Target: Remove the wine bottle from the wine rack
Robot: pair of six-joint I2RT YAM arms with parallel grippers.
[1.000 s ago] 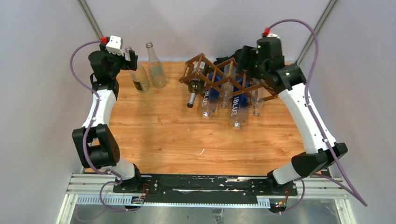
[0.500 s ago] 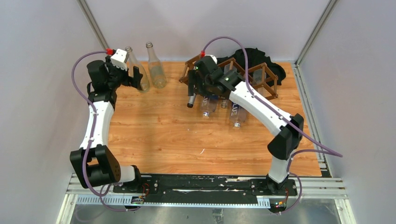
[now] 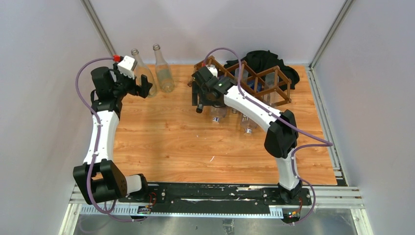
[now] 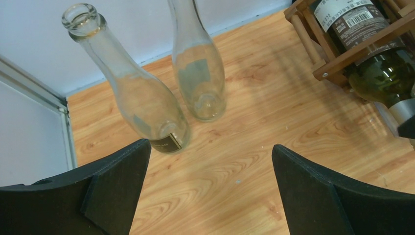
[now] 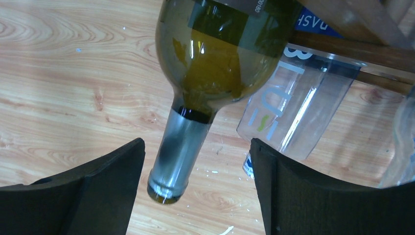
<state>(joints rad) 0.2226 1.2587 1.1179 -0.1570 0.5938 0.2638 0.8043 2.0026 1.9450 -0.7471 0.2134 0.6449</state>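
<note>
Wooden tabletop point(image 3: 186, 147) stretches from the arm bases to the right gripper point(image 5: 195, 166), whose fingers stand apart on either side of the neck of the green wine bottle point(image 5: 215, 63) without touching it. The bottle lies neck-forward in the left end of the wine rack point(image 4: 352, 53). Farther left, the left gripper point(image 4: 210, 161) hangs wide open and empty before two upright clear bottles point(image 4: 147, 107).

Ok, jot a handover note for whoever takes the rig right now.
Left claw: open, empty, away from the rack.
Right claw: open, fingers either side of the neck of the wine bottle, not gripping.
The wine bottle lies in the rack's left end, neck poking out.
Done: right claw lined up on the neck.
Left: close on the neck, pull the wine bottle out.
</note>
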